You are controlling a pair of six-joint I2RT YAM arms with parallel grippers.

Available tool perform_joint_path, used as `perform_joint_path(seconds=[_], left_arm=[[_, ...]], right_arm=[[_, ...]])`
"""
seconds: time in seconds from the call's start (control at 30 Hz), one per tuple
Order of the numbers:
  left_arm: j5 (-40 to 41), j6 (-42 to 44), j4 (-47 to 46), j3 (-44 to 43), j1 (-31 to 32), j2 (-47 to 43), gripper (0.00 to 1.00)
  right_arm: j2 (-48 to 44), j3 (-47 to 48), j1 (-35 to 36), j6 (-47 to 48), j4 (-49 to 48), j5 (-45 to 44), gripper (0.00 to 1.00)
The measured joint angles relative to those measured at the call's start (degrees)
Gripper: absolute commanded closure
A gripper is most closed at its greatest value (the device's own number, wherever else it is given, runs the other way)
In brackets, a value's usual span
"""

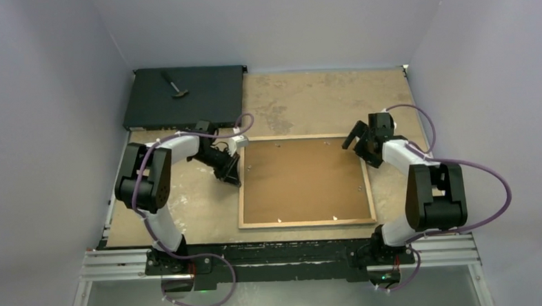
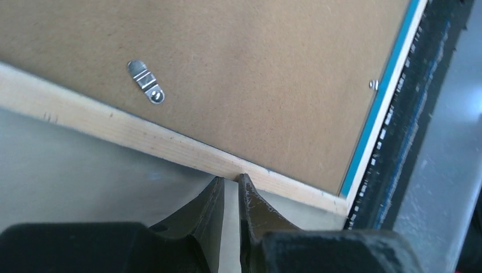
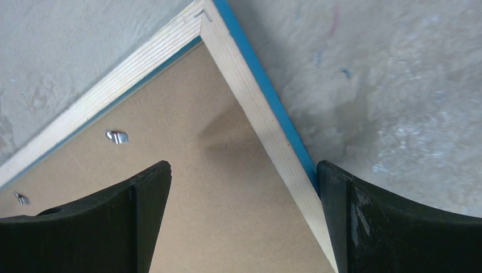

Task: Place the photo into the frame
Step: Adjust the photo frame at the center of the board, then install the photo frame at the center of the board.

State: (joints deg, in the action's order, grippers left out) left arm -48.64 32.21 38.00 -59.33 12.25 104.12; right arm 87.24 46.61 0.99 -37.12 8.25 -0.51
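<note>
Surface: tan table [image 1: 307, 96].
Frame [image 1: 306, 223]: centre, face down, backing panel [image 1: 302, 179] fitted; likely stiff, light; grip a wooden rail.
Photo: not visible.
Left gripper [image 2: 230, 181]: clenched, empty, at left rail.
Right gripper [image 3: 243, 168]: spread astride right rail.

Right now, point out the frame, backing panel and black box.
frame [image 2: 142, 136]: left wrist view, on its bare wood rail.
backing panel [image 1: 304, 179]: top external view, middle of the board.
black box [image 1: 211, 100]: top external view, its top face.
</note>
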Motion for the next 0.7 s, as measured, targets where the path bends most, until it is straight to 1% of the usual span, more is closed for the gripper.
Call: perform_joint_path(seconds=[0.13, 0.2, 0.37, 0.43, 0.5, 0.63, 0.7], left_arm=[[0.59, 0.24, 3.85, 0.52, 4.79, -0.2, 0.89], [1.27, 0.26, 5.33, 0.59, 6.16, -0.2, 0.9], [1.84, 0.17, 6.86, 0.55, 5.6, -0.22, 0.9], [2.05, 0.15, 7.56, 0.2, 4.15, -0.22, 0.86], [2.32, 0.11, 7.61, -0.79, 2.25, -0.22, 0.8], [2.27, -1.9, 6.34, -4.26, -2.43, -0.68, 0.69], [2.12, -4.33, 4.72, -5.18, -3.65, -1.09, 0.67]], right_arm=[[-1.33, -0.55, -0.87, 0.28, -0.46, -1.51, 0.01], [-1.14, -0.55, -1.01, 0.7, -1.05, -1.29, 0.01], [-0.92, -0.55, -0.98, 1.2, -1.77, -0.07, 0.01], [-1.33, -0.35, -0.72, 1.16, -1.11, 0.31, 0.01], [-2.58, 0.2, -0.26, 0.98, 0.61, 0.24, 0.01], [-10.38, 1.9, 0.55, 0.68, 3.06, -2.08, 0.01], [-14.08, 3.06, 0.61, 0.61, 2.56, -3.02, 0.03]])
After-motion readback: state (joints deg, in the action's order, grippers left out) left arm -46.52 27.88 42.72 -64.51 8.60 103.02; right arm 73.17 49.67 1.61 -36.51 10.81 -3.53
